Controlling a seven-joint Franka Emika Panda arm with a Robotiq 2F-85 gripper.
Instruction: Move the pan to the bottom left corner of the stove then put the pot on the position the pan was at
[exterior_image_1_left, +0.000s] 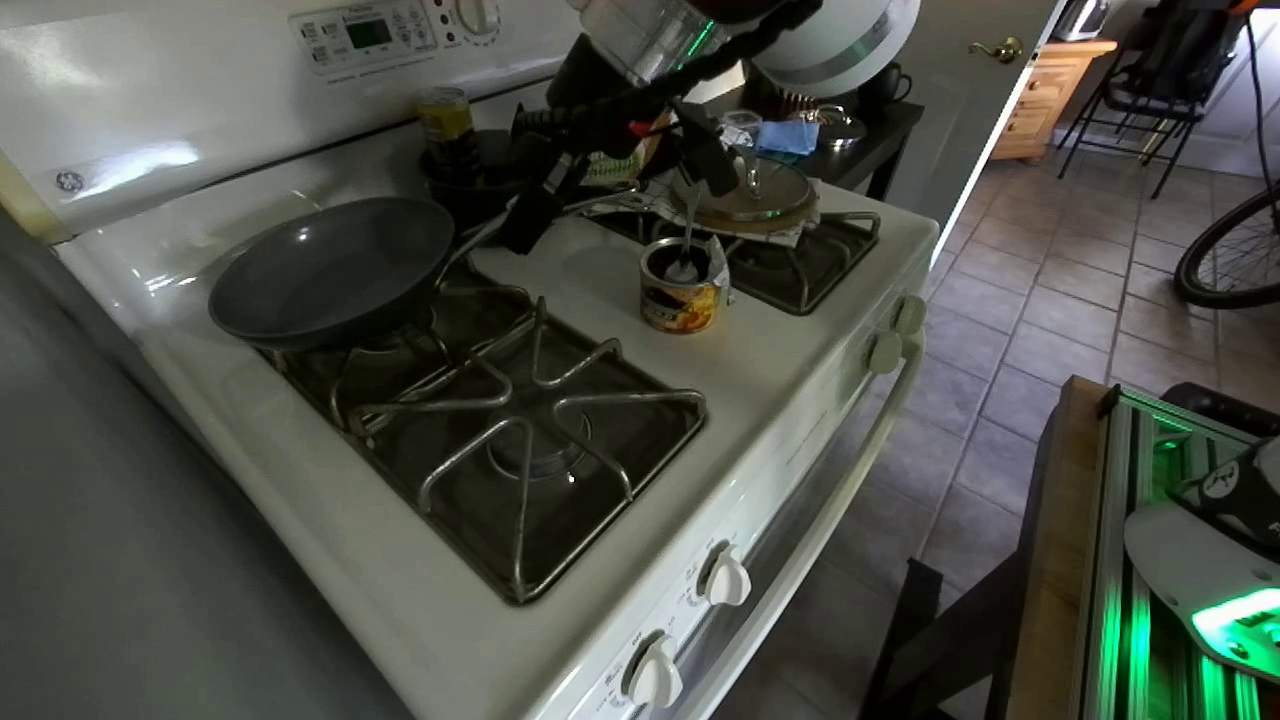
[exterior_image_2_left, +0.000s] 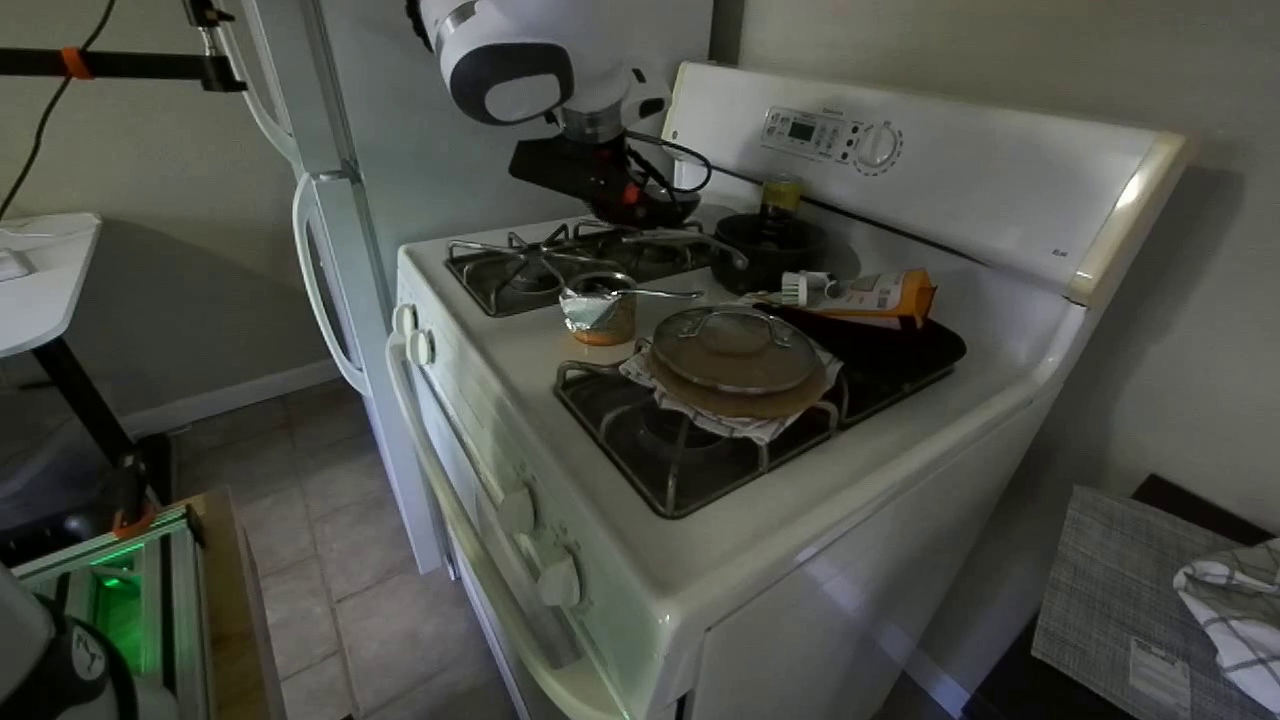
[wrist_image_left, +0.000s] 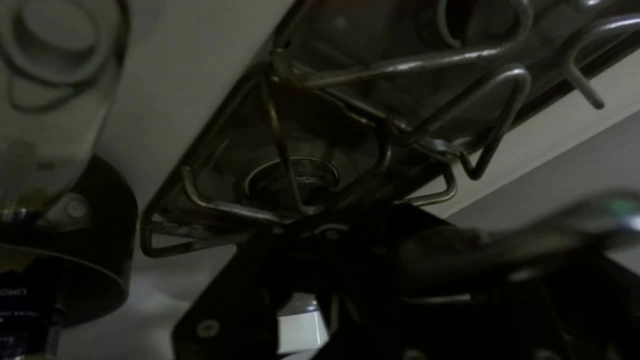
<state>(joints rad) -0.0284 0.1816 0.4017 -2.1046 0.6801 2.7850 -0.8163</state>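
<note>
The wide dark grey pan (exterior_image_1_left: 332, 268) (exterior_image_2_left: 655, 210) is tilted and raised above the back left burner; in an exterior view it is partly hidden by the arm. My gripper (exterior_image_1_left: 528, 218) is at the pan's metal handle (exterior_image_1_left: 490, 228) and looks shut on it. In the dark wrist view the gripper (wrist_image_left: 320, 225) has the blurred handle (wrist_image_left: 575, 225) running right; the pan itself is out of view there. The small black pot (exterior_image_2_left: 765, 257) stands at the back middle of the white stove (exterior_image_1_left: 760, 360) with a can in it; it also shows in the wrist view (wrist_image_left: 102, 240).
The front left grate (exterior_image_1_left: 535, 430) lies nearer the stove's front. An opened tin with a spoon (exterior_image_1_left: 680, 300) stands at the middle. A glass-lidded tan pan (exterior_image_2_left: 735, 350) sits front right on a cloth. An orange-white bag (exterior_image_2_left: 870, 295) lies back right. A fridge (exterior_image_2_left: 450, 130) borders the left side.
</note>
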